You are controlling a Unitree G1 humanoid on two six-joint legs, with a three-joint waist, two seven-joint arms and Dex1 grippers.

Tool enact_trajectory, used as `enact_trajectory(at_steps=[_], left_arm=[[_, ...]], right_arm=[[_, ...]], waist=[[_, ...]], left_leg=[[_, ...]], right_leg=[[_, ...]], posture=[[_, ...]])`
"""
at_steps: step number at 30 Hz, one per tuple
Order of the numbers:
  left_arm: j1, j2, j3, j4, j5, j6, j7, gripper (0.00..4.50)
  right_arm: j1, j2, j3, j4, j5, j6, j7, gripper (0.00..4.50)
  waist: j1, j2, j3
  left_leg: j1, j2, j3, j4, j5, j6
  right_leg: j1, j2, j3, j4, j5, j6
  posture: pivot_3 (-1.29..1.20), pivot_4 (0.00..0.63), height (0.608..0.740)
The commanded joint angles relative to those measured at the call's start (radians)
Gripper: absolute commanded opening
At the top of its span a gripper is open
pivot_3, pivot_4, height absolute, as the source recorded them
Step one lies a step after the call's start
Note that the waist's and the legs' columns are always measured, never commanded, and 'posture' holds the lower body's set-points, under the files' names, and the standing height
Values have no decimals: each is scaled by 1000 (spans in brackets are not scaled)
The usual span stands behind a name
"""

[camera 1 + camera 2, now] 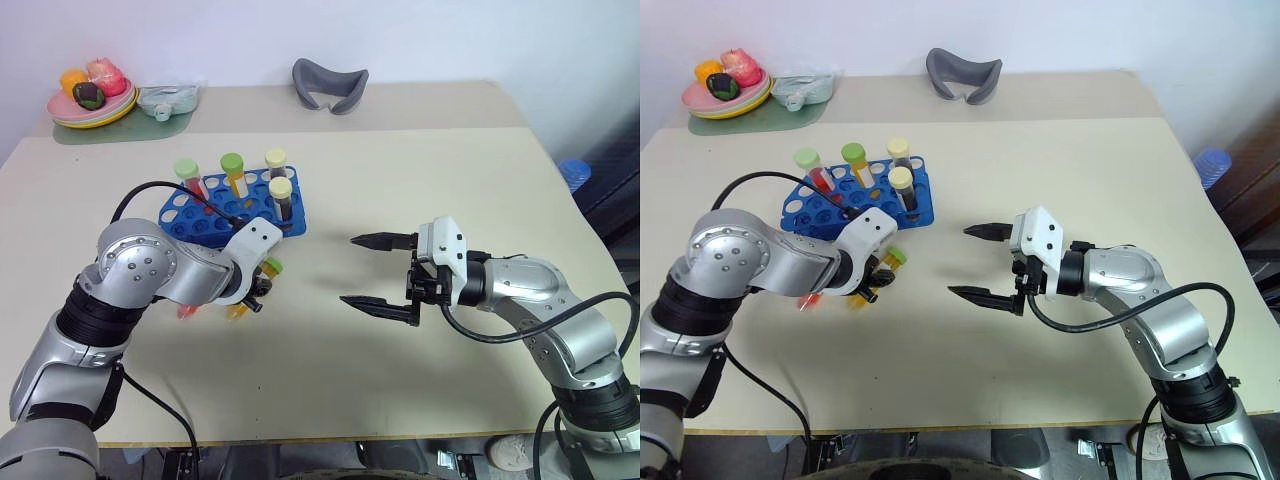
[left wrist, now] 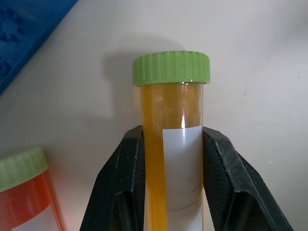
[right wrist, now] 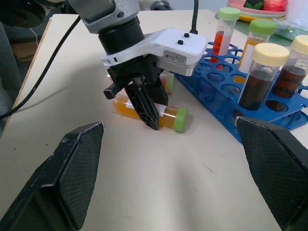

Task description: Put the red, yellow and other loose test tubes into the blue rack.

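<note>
My left hand [image 3: 147, 113] clamps the yellow tube [image 2: 173, 144] lying on the surface [image 1: 400, 350]; my right hand [image 1: 380, 272] hangs apart.

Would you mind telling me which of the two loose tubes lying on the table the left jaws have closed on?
The yellow-filled tube with the green cap, clamped by the left gripper. The red tube lies beside it, untouched.

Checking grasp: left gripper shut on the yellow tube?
Shut: left gripper fingers press both sides of the yellow tube.
</note>
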Motion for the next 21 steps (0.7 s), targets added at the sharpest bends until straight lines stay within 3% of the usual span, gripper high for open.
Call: enact_trajectory(at_steps=[1, 6, 11, 14, 17, 19, 21], left_arm=[[-12, 14, -7, -13, 28, 9, 16, 1327], [13, 23, 11, -25, 52, 9, 4, 880], [77, 55, 66, -129, 143, -31, -101, 879], [198, 156, 71, -289, 353, -312, -323, 879], [429, 193, 173, -347, 566, -718, -589, 879], [542, 152, 255, -336, 654, -903, -666, 879], [610, 53, 359, -303, 654, -1049, -725, 879]], right_arm=[[-10, 4, -1, -31, 8, -10, 3, 4500], [-21, 8, 7, -26, 5, -9, 2, 4500], [-25, 8, 13, -25, 5, -10, 0, 4500], [-22, 10, 13, -28, 6, -8, -3, 4500], [-17, 13, 14, -29, 7, -7, -7, 4500], [-14, 15, 15, -29, 8, -6, -9, 4500], [-14, 20, 16, -28, 10, -5, -12, 4500]], waist=[[0, 0, 0], [0, 0, 0], [-6, 0, 0], [-7, 0, 0], [2, 0, 0], [11, 0, 0], [22, 1, 0]], left_leg=[[0, 0, 0, 0, 0, 0], [0, 0, 0, 0, 0, 0], [0, 0, 0, 0, 0, 0], [0, 0, 0, -1, 1, -1], [1, 0, 2, -2, 4, -7], [0, 0, 2, -3, 4, -7], [1, 0, 2, -3, 2, -4]], right_leg=[[0, 0, 0, 0, 0, 0], [0, 0, 0, 0, 0, 0], [0, 0, 0, 0, 0, 0], [-1, 1, 0, 0, 0, 0], [-1, 0, 1, -1, 0, -1], [0, 0, 1, -4, 0, -1], [1, -1, 1, -7, 0, -1]], posture=[[0, 150, 740], [0, 150, 740], [0, 150, 740], [0, 150, 740], [0, 150, 740], [0, 150, 740], [0, 150, 740]])
